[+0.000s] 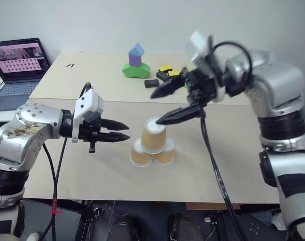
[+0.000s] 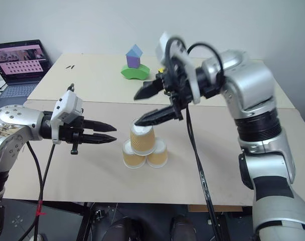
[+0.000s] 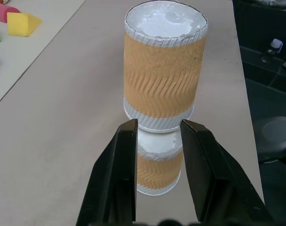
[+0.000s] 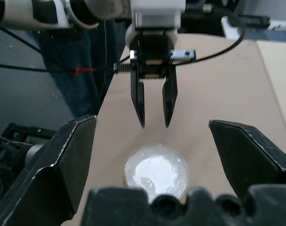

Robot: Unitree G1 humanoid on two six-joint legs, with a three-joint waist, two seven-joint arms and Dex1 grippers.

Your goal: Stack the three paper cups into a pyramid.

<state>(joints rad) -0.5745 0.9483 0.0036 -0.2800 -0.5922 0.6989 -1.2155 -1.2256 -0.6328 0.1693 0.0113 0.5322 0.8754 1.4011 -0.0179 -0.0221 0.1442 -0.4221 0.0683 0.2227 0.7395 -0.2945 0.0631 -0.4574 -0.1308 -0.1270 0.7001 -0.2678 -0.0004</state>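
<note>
Pyramid [image 1: 153, 146] of three paper cups stood complete on worktop [image 1: 67, 170], toward its front edge: two cups side by side, third upside down on top. Right gripper [image 1: 165, 104] hung just above top cup, fingers spread wide, holding nothing. Left gripper [image 1: 123, 131] hovered beside stack, fingers partly open, empty, not touching cups.

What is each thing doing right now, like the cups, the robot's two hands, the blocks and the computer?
top cup: upside down, resting on the two lower cups, not held
two lower cups: upside down, side by side on the table
left gripper: jaws partly open, empty, beside the cups
right gripper: jaws open, empty, above the top cup
block tower: standing
laptop: open, screen lit
</note>
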